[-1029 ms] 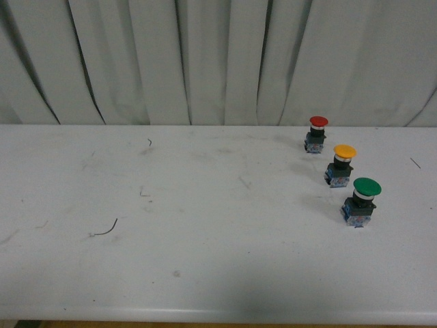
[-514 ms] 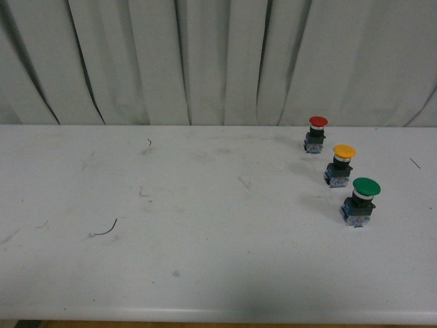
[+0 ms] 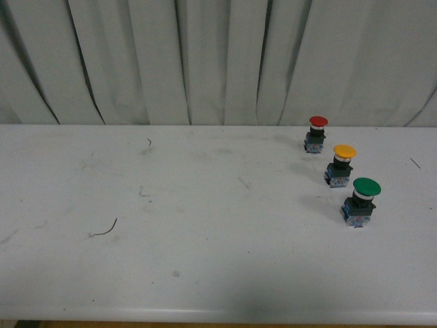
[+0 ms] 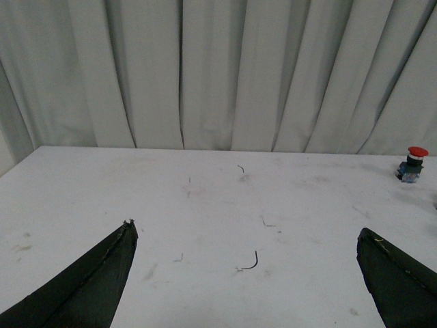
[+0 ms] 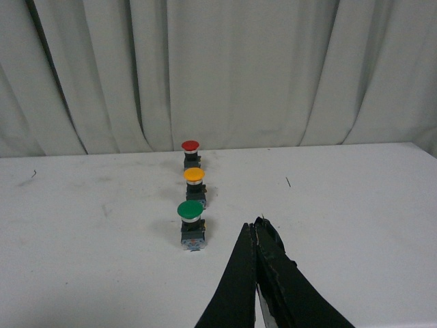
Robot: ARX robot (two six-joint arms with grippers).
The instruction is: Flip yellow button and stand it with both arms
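Small yellow-capped push-button (image 3: 341,166) stood upright, far right; judged light, rigid, top-heavy; grip boxy base. Left gripper (image 4: 246,273) spread; right gripper (image 5: 255,229) pressed together, empty.

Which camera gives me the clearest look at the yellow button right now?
The right wrist view: the yellow button stands cap-up, near the picture's centre, between the red and green ones. The front view shows it too, far off to the right. The left wrist view misses it.

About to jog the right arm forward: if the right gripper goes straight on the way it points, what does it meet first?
Probably nothing. The shut right gripper points past the green-capped push-button, which stands off to one side; only bare white table and the grey curtain lie ahead. Depth is unclear.
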